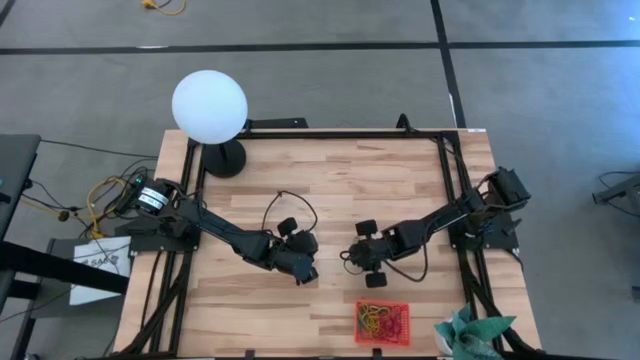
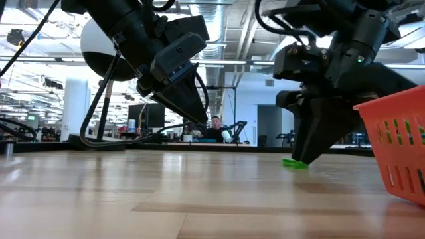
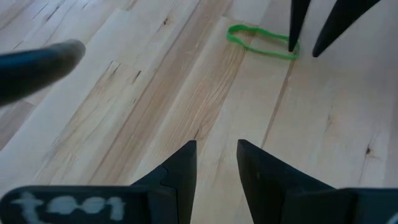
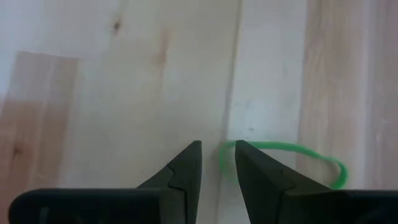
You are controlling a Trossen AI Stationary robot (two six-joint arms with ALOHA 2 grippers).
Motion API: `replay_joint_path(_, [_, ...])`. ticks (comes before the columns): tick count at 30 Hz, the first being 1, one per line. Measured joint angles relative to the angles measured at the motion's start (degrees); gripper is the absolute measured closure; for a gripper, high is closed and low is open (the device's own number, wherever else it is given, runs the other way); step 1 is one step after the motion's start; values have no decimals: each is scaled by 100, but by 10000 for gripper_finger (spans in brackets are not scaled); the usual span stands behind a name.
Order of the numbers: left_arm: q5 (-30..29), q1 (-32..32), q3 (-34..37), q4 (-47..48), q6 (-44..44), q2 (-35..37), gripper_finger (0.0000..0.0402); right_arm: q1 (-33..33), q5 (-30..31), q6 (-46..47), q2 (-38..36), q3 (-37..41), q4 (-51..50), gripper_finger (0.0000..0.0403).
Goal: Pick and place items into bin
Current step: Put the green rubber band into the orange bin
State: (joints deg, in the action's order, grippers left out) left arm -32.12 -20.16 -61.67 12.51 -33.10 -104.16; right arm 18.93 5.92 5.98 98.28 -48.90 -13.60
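Right jaws: I read the right gripper as parted by a narrow gap, tips down at the wood, straddling 1 end of the green band; nothing gripped yet.
Green band: 1 loop lying flat on the surface, between the 2 arms; in the left wrist view it sits under the other arm's tips.
Left jaws: the left gripper hovers near, slightly parted, empty, aimed toward the same band.
Bin: the red-orange bin stands near the front edge, close to the right gripper, with a tangle of coloured bands inside.
Step in hand: I judge this the pick of the last loose band I can see.
Next move: lower the right tips to the wood, close on the strand, lift, carry over the bin rim, release.
Other: white globe lamp at the far left corner; teal cloth beside the bin.
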Motion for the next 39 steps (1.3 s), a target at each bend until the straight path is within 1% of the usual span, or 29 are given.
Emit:
replay_joint_path(5, [1,-2,0,0,4,0,295,61,-8,-1,0,-1,-51,310])
replay_joint_path(11, [13,0,0,0,17,0,295,-66,-1,2,-2,-1,-48,310])
replay_joint_path(19, [33,-2,0,2,33,0,295,-178,-241,1,355,-25,82,310])
replay_joint_path(23, [34,-2,0,2,38,0,295,-180,-101,4,431,-34,79,310])
replay_joint_path(25, [33,-2,0,2,39,0,295,-193,-132,2,400,-25,84,313])
replay_joint_path(28, [33,0,0,2,59,0,295,-193,-173,3,271,-14,103,335])
replay_joint_path(32, [22,-2,0,0,59,0,295,-76,-179,4,-45,25,-43,390])
replay_joint_path(36, [20,-2,0,2,59,0,295,248,-149,4,-531,-223,14,396])
replay_joint_path(39, [21,-2,0,2,59,0,295,650,-147,130,-895,-613,-411,400])
